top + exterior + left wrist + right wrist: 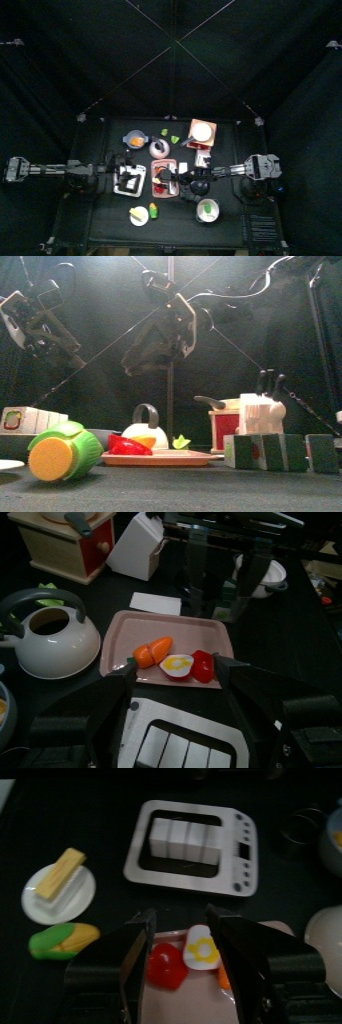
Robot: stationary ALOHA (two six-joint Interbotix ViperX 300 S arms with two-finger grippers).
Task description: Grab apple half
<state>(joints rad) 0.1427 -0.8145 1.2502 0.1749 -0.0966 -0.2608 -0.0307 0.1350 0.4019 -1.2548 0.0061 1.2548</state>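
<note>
The red apple half (203,665) lies on a pink tray (134,624) beside the other half, cut face up, and an orange piece (154,650). In the right wrist view the apple halves (201,948) sit below my open right gripper (181,918), which hovers over the tray (277,928) holding nothing. My left gripper (174,672) is open too, held over the white hob and empty. From the front, the apple half (127,444) rests on the tray (160,459), and both grippers hang well above it.
A white kettle (47,637) stands next to the tray. A white hob (194,843), a plate with a yellow wedge (60,883) and a corn cob (60,938) lie nearby. A knife block (261,411) and a red grinder (225,424) stand behind.
</note>
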